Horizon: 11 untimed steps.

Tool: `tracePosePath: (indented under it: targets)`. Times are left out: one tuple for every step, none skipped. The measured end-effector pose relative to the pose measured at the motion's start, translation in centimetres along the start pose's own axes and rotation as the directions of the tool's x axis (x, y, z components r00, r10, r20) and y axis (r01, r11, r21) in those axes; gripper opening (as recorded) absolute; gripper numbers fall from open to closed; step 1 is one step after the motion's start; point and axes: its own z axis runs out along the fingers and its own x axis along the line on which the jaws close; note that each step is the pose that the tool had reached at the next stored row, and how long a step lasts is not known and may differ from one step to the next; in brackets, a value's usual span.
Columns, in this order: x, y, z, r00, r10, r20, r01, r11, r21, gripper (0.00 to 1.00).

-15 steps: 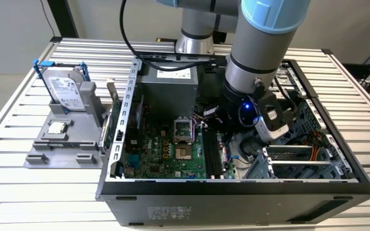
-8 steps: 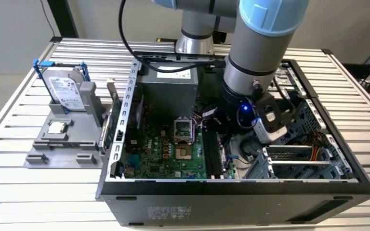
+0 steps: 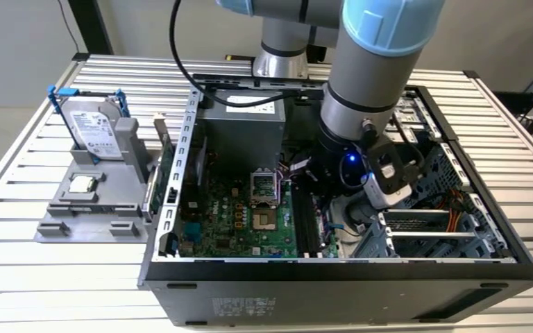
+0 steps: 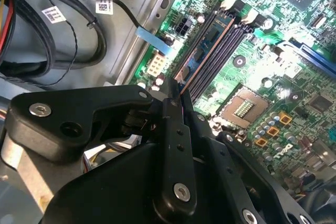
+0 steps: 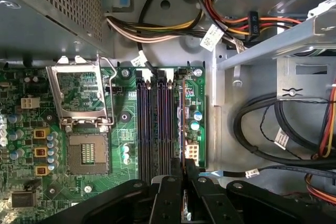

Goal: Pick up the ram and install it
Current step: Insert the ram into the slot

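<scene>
The arm (image 3: 368, 90) reaches down into the open case (image 3: 341, 267), and the gripper (image 5: 184, 176) is pinching the ram (image 5: 182, 124) near its middle, its fingers pressed against the two flat faces. The ram stands on edge along the edge of the board (image 5: 31, 103) nearest the cable bay. It lines up with the outermost of the slots (image 5: 152, 124), and the neighbouring slots are bare. To my eye this is the seating step. It wants the stick kept upright and dead parallel to its slot, the notch matched to the key, and both end clips swung open. The push should go straight down. With the hold near the middle, either end may ride up, so the pressure needs to stay even and free of twist. What I can't make out is the bottom edge. The stick's own body and the fingers cover the line where the contacts meet the slot, so I can't tell whether it hovers, rests or is already home. The end clips show beyond the fingers, but they are too small to judge. In the exterior view the wrist stands in front of the slots.
</scene>
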Motion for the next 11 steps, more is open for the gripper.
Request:
tracePosePath:
  targets:
    - [0.00, 0.00, 0.07, 1.0000, 0.000, 0.0000, 0.000, 1.0000, -0.0003, 0.00]
    - [0.01, -0.01, 0.16, 1.0000, 0.000, 0.0000, 0.000, 1.0000, -0.0002, 0.00]
    - [0.02, -0.01, 0.28, 1.0000, 0.000, -0.0001, 0.000, 1.0000, -0.0001, 0.00]
    - [0.03, -0.02, 0.41, 1.0000, 0.000, -0.0001, 0.000, 1.0000, 0.0000, 0.00]
    - [0.05, -0.02, 0.60, 1.0000, 0.001, -0.0001, -0.001, 1.0000, -0.0001, 0.00]
    - [0.06, -0.02, 0.78, 1.0000, 0.001, -0.0001, -0.001, 1.0000, -0.0001, 0.00]
    - [0.07, -0.02, 0.96, 1.0000, 0.002, 0.0000, -0.002, 1.0000, -0.0001, 0.00]
    - [0.08, -0.03, 1.13, 1.0000, 0.003, -0.0001, -0.003, 1.0000, 0.0000, 0.00]
    - [0.10, -0.03, 1.32, 1.0000, 0.004, 0.0000, -0.004, 1.0000, 0.0000, 0.00]
    - [0.14, -0.03, 1.47, 1.0000, 0.005, 0.0000, -0.005, 1.0000, 0.0000, 0.00]
    - [0.17, -0.03, 1.56, 1.0000, 0.007, 0.0000, -0.007, 1.0000, 0.0001, 0.00]
